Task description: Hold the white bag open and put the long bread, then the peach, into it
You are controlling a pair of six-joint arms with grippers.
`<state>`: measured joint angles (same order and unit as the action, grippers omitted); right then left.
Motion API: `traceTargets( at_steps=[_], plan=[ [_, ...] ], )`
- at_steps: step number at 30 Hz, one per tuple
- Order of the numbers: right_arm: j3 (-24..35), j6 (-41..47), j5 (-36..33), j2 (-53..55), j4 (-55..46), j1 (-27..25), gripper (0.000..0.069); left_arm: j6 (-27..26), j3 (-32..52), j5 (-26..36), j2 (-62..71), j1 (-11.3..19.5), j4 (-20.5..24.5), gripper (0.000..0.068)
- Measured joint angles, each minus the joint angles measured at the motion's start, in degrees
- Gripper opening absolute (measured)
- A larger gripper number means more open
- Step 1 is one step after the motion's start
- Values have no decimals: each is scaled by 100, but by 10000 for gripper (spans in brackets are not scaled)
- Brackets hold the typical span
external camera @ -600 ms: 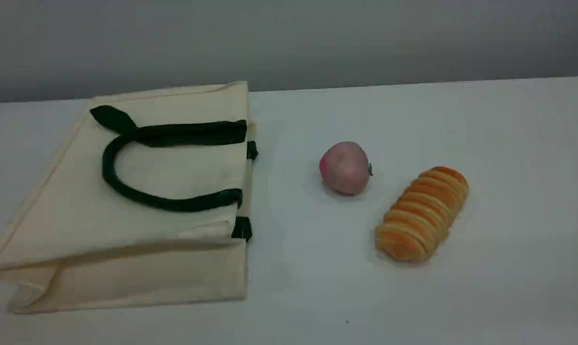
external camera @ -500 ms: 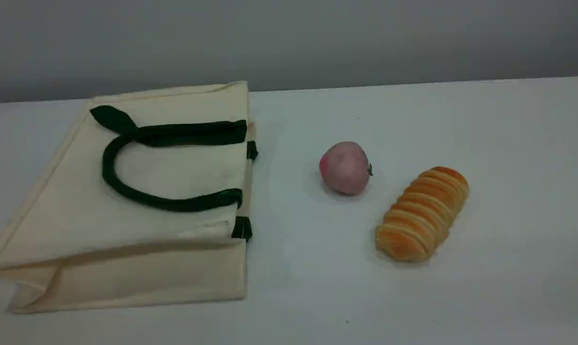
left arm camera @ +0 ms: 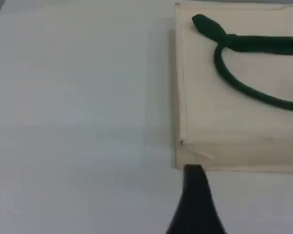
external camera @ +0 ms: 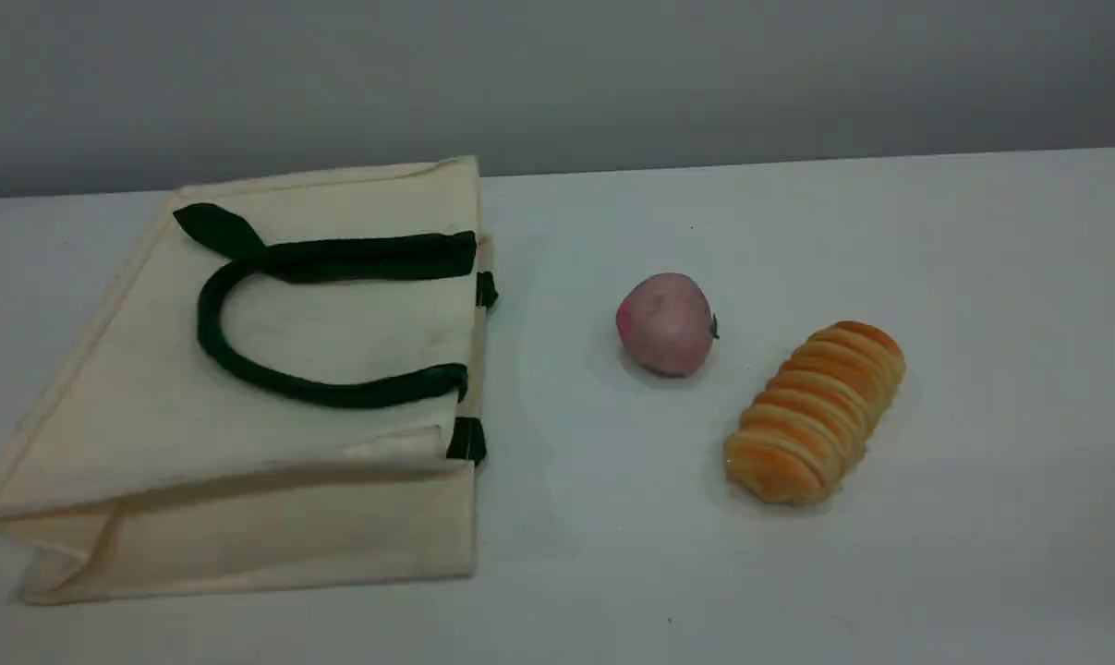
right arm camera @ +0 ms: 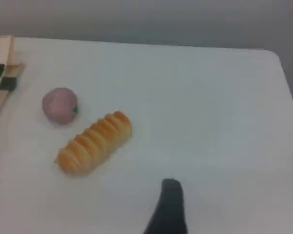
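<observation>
Left gripper: I see one dark fingertip only, above the table just beside the white bag corner. Fingers spread, nothing held.

Right gripper: likewise spread, nothing held, high above the table.

Bag lies flat at table left, green handle folded on top. Peach sits between bag and bread, touching neither.
</observation>
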<state>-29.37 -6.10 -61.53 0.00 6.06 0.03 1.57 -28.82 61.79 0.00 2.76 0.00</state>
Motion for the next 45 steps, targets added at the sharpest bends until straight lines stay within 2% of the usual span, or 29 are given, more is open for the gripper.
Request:
traceTargets(
  at_steps=[36, 41, 45],
  plan=[
    [0, 44, 70, 0, 19, 6, 587, 0, 0, 0, 38, -7, 0, 467],
    [-140, 420, 337, 332, 19, 315, 587, 64, -85, -64, 476, -208, 0, 467],
    [-561, 518, 737, 908, 19, 616, 587, 64, -406, -276, 1114, -302, 0, 467]
  ],
)
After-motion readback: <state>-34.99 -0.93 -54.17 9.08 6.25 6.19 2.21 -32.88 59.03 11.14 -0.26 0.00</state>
